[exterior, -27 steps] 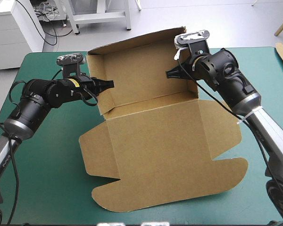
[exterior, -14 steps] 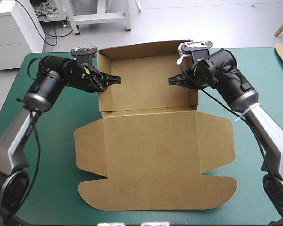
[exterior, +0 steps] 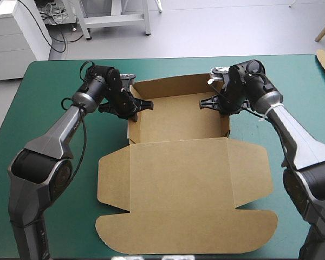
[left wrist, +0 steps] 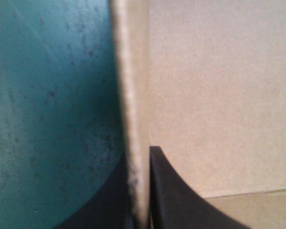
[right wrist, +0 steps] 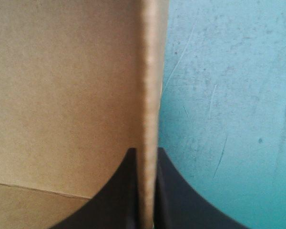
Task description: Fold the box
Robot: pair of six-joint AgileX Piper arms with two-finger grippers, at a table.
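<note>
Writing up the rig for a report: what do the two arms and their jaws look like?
Both the left arm and right arm have grey links and rounded black joints. The jaws are broad, black, curved fins. A white band wraps the right arm.

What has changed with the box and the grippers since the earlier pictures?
Both arms swung down: the left gripper now pinches the left wall of the box, the right gripper the right wall. The tray end, earlier raised and askew, is lower and square. The lid stays flat.
</note>
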